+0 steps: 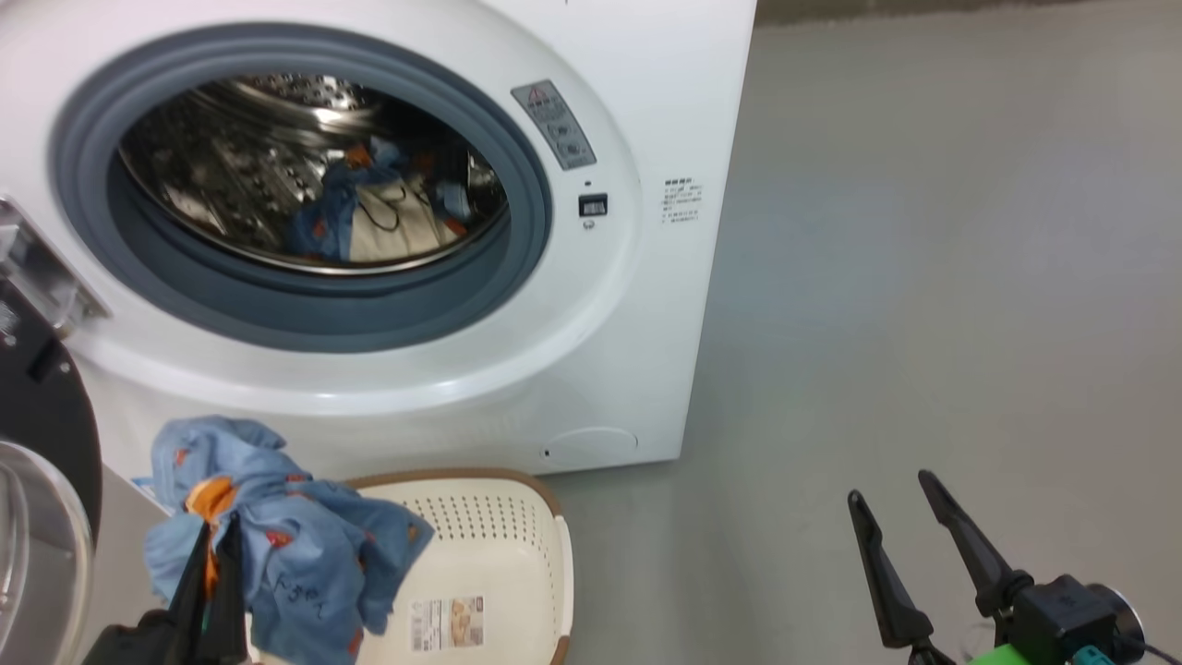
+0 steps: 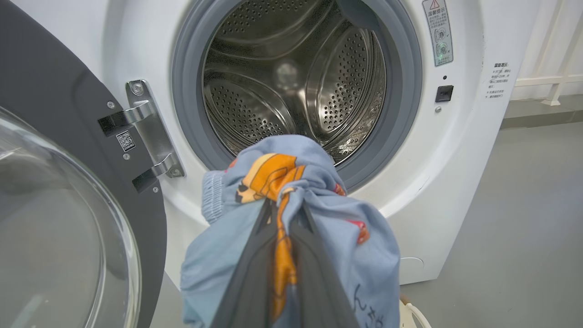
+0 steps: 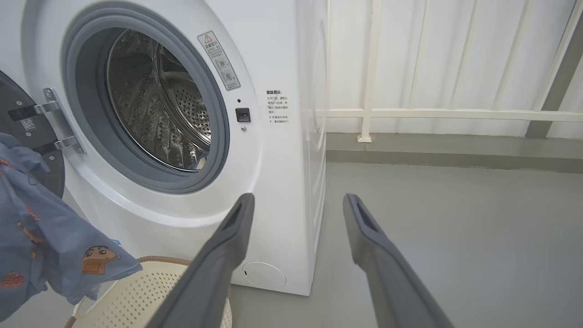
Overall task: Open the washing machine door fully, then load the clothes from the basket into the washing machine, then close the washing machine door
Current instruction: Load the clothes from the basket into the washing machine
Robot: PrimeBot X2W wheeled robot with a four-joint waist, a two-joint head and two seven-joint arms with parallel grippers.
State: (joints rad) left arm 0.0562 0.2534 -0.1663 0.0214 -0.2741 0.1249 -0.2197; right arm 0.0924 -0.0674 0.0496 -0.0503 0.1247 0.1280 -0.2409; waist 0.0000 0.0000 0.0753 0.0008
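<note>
Our left hand pinches a blue garment; we should carry it high over the gasket, deep into the drum. Right hand spread, empty.

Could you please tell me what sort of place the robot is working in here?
Probably a home laundry corner, perhaps a utility balcony. A white front-loading washing machine stands on a bare grey floor, a perforated basket sits before it, and a white railing runs beside it.
</note>
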